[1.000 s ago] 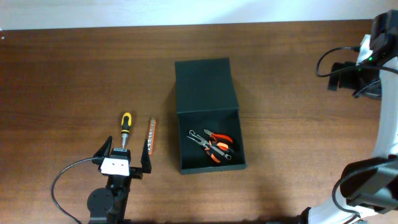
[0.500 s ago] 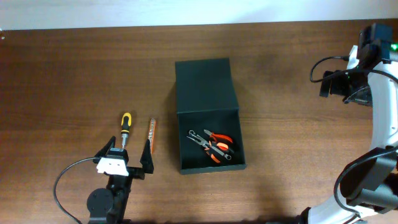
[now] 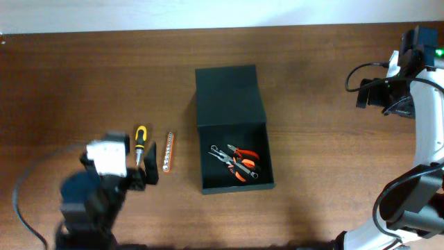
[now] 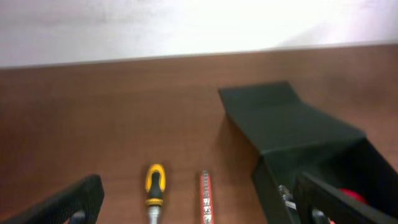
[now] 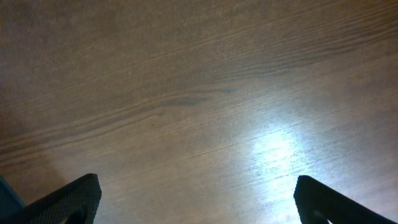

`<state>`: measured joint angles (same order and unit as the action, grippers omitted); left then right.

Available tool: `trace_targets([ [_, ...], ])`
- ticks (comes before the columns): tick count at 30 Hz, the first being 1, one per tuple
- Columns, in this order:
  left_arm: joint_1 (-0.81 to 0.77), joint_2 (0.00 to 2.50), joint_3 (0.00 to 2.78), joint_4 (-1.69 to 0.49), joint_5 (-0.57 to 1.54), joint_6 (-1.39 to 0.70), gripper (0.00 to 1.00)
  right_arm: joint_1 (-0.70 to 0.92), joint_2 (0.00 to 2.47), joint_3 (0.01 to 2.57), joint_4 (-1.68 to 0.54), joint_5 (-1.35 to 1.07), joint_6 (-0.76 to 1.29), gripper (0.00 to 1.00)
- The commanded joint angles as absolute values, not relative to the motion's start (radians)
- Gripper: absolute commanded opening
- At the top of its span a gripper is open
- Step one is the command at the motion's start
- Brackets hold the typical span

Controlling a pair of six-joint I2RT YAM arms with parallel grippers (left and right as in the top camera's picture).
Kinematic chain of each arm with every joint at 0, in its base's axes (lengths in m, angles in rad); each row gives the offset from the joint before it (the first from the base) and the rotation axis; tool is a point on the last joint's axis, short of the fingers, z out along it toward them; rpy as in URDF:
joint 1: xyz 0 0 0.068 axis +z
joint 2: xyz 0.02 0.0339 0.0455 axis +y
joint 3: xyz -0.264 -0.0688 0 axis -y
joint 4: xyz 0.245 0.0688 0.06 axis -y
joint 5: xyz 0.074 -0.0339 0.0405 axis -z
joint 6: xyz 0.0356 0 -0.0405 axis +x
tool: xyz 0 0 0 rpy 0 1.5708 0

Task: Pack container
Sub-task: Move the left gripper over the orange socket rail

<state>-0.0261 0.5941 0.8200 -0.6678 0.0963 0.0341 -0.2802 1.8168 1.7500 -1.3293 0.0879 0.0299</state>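
The container (image 3: pixel 229 97) is a dark rectangular box in the middle of the table, its flap lid folded back. Orange-handled pliers (image 3: pixel 241 164) lie inside it. Left of it lie a yellow-and-black screwdriver (image 3: pixel 141 139) and a red strip of bits (image 3: pixel 168 151). My left gripper (image 3: pixel 141 173) is open, motion-blurred, just in front of these two. In the left wrist view the screwdriver (image 4: pixel 154 186) and strip (image 4: pixel 205 196) lie between the spread jaws of the left gripper (image 4: pixel 199 211), with the container (image 4: pixel 280 118) to the right. My right gripper (image 5: pixel 199 208) hangs open over bare wood.
The right arm (image 3: pixel 416 90) stands at the table's far right edge, well away from the container. A pale wall (image 3: pixel 208 12) borders the table's far side. A black cable (image 3: pixel 28 187) trails from the left arm at the front left.
The left arm has shifted left and up toward the camera, now blurred, its fingers closer to the screwdriver. The right arm swung slightly left early on, then stayed still.
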Motion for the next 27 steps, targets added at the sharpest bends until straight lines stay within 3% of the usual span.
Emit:
trace_targets([
  [1, -0.021, 0.769, 0.972, -0.748, 0.089, 0.121, 0.99, -0.282, 1.815, 1.75, -1.326, 0.089, 0.042, 0.99],
  [8, -0.021, 1.036, 1.049, -0.801, 0.116, 0.035, 0.99, -0.282, 1.815, 1.75, -1.326, 0.089, 0.042, 0.99],
  [15, -0.024, 1.345, 1.304, -1.135, 0.155, 0.034, 0.99, -0.282, 1.815, 1.75, -1.326, 0.089, 0.042, 0.99],
  [22, -0.031, 1.511, 1.316, -1.149, 0.184, 0.038, 0.99, -0.282, 1.815, 1.75, -1.326, 0.089, 0.042, 0.99],
  [27, -0.064, 1.611, 1.316, -1.137, 0.046, -0.02, 0.99, -0.282, 1.815, 1.75, -1.326, 0.089, 0.042, 0.99],
])
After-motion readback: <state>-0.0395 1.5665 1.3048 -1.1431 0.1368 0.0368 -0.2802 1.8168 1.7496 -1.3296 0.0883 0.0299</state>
